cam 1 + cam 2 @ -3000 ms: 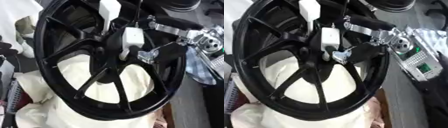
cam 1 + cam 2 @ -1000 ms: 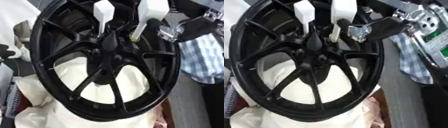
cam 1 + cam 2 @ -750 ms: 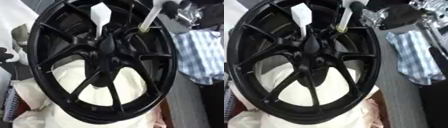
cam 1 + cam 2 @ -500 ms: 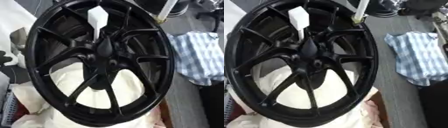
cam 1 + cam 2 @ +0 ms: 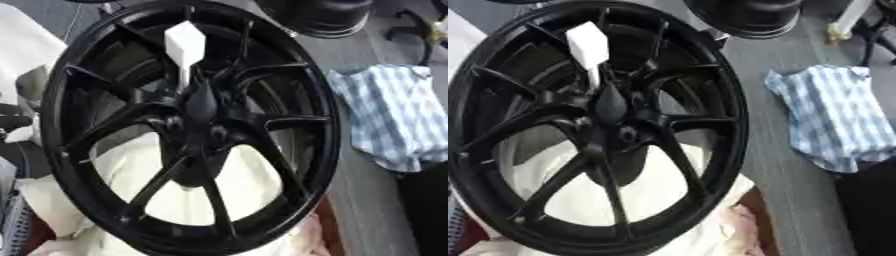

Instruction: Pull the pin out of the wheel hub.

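The black wheel [image 5: 188, 125] lies face up on white cloth [image 5: 188, 197]. One white pin with a blocky head [image 5: 184, 47] sticks out of the hub [image 5: 199, 107], pointing up. A second white pin with a yellowish tip [image 5: 843, 20] hangs clear of the wheel at the top right edge, its upper end cut off by the picture. My right hand shows in neither view. Dark parts [image 5: 13, 122] lie at the left edge beside the rim; whether they belong to my left hand I cannot tell.
A blue-and-white checked cloth [image 5: 394, 117] lies on the grey surface right of the wheel. Another black round wheel or tyre [image 5: 319, 15] sits behind at the top. A dark chair base [image 5: 411, 30] shows at the far right corner.
My right hand drew one white pin out of the hub and carried it up and to the right, to the edge of the picture. The other pin stayed in. The camera also shifted.
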